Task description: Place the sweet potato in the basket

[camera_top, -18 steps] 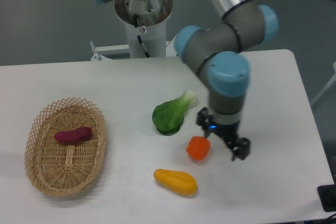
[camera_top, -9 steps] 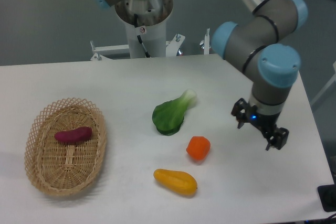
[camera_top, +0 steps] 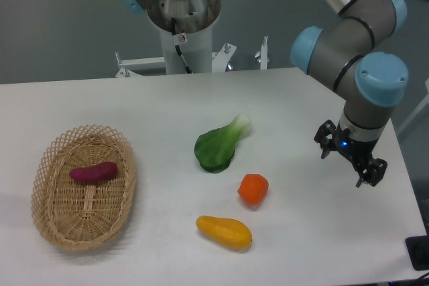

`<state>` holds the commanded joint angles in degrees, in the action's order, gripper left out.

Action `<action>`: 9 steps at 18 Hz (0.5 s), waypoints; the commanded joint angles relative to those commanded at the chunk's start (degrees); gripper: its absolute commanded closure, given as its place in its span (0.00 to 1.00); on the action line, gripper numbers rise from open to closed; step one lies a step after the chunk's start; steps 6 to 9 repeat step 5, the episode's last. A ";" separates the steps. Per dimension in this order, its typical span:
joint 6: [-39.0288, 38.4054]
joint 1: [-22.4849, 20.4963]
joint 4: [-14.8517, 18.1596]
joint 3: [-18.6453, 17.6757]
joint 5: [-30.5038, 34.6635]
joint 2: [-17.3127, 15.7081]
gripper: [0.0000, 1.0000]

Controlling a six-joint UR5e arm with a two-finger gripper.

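Inside the basket (camera_top: pixel 47 209), toward its far half, the sweet potato (camera_top: pixel 93 172) lies on the woven floor in full view, with no part covered by the lattice rim. Well to the right of the basket, the gripper (camera_top: pixel 351 164) hangs over the table (camera_top: pixel 134 105) with its fingers spread and nothing between them. Between basket and gripper lie a green leafy vegetable (camera_top: pixel 220 145), a round orange vegetable (camera_top: pixel 253 189) and a yellow-orange oblong vegetable (camera_top: pixel 224 231); the arm's upper links are cut off by the top edge.

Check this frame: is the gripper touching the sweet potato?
Apart. The fixed camera shows the gripper empty at the table's right side, while the sweet potato lies inside the basket at far left, three vegetables between them.
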<state>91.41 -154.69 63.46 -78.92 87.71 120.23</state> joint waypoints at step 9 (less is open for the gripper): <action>-0.26 0.18 0.00 -0.26 0.26 -0.09 0.00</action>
